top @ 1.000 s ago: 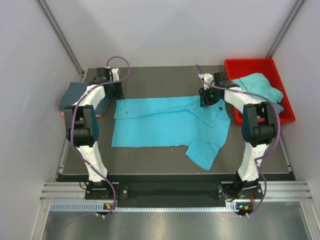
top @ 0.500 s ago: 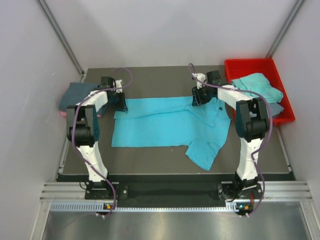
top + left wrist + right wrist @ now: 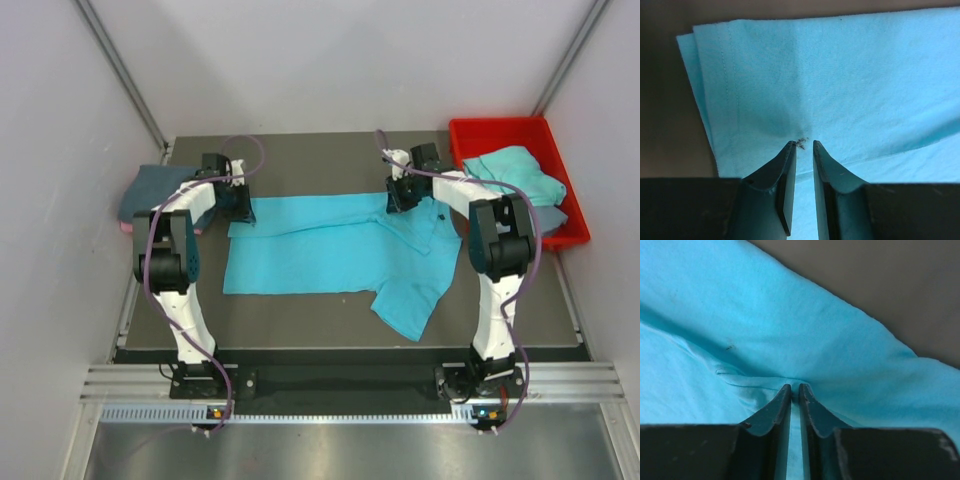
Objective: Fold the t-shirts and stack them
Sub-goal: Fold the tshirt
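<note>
Holds the empty left hand [image 3: 802, 145] over flat cloth, fingers nearly together, at the 10 o'clock corner of the turquoise short-sleeved cloth t-shirt [image 3: 320, 250]. Pinches a raised fold of the same shirt with the right hand [image 3: 795, 387], fingers almost touching, near the collar at 1 o'clock. Lies spread flat on the dark grey surface [image 3: 320, 160], one sleeve toward 5 o'clock. At 9 o'clock, folded slate blue-grey t-shirt [image 3: 150, 190] over a pink cloth edge [image 3: 124, 227]. At 2 o'clock, red plastic bin [image 3: 500, 128] holding a crumpled teal t-shirt [image 3: 515, 170].
</note>
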